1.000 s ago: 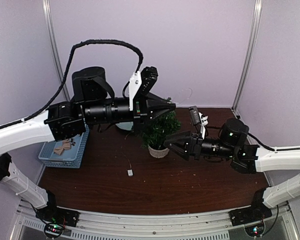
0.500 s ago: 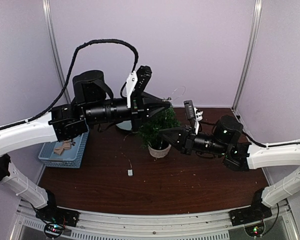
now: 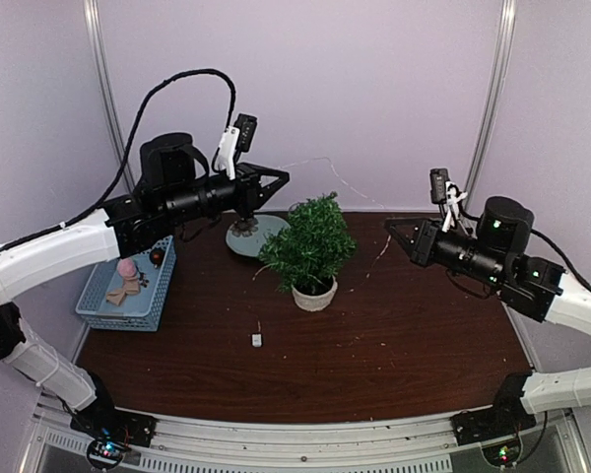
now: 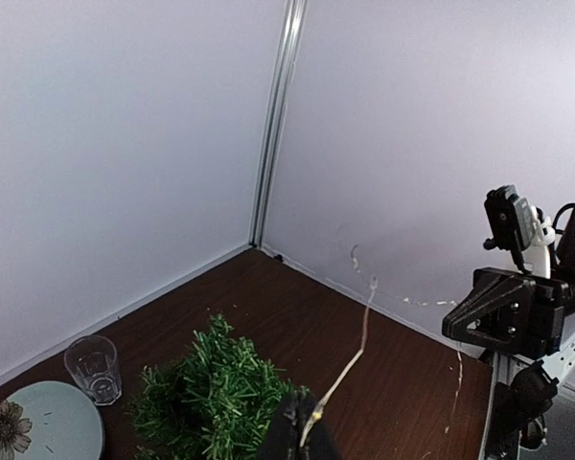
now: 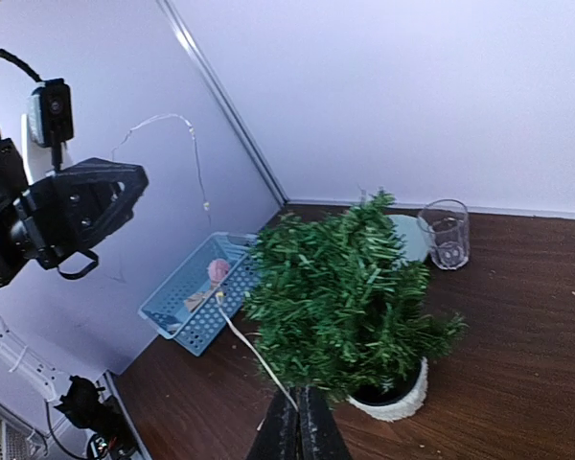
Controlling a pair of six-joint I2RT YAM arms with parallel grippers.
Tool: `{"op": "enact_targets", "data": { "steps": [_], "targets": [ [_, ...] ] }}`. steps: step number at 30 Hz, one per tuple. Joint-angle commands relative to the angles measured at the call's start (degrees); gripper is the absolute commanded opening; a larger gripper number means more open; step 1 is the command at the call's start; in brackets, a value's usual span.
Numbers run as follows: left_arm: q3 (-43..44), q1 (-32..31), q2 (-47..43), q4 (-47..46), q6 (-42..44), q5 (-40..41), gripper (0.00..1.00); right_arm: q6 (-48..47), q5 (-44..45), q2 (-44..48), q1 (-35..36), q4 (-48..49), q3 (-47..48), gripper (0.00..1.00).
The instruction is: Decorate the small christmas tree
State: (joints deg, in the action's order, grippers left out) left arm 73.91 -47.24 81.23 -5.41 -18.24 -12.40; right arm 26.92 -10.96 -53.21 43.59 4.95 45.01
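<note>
Pale lavender walls (image 3: 374, 89) all round, with a dark brown wooden table (image 3: 404, 335) in front of them. The small christmas tree (image 3: 310, 246) sits pretty much dead centre on the table, upright in its round off-white pot (image 3: 314, 296).

The left gripper (image 3: 279, 178) is up in the air on the far left of the tree, above the tree top. Its jaws are pinched tight on a thin light string (image 4: 365, 321). In the left wrist view you can see the string coming straight out of the closed tips.

The right gripper (image 3: 389, 225) is off to the right of the tree, at about the height of the upper branches and not touching them. It's clamped down on the same string, which runs out of the closed fingers in the right wrist view. Between the two grippers the string loops up and over the tree, clear of the branches as far as I can tell.

Other stuff on the table:
- a blue basket (image 3: 118, 317) at the left edge with a pink ball (image 3: 127, 268) and some other bits I can't make out
- a plate (image 3: 244, 239) with a flower pattern, on the far left side of the tree
- a clear glass cup (image 5: 446, 235) near the plate
- a small white thing (image 3: 257, 340) lying in front of the tree, nearer the arm bases, with a thin wire coming off it
</note>
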Motion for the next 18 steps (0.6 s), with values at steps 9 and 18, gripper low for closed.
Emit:
{"op": "enact_targets", "data": {
  "steps": [9, 18],
  "targets": [
    [13.9, 6.9, 13.2, 9.1, -2.9, -1.5, 0.00, 1.8, -0.5, -14.5, -11.2, -10.5, 11.9, 0.00],
    [19.9, 9.0, 19.9, 15.1, -2.2, -1.2, 0.00, 2.2, -0.8, -26.7, -13.7, -13.0, 19.2, 0.00]
  ]
}}
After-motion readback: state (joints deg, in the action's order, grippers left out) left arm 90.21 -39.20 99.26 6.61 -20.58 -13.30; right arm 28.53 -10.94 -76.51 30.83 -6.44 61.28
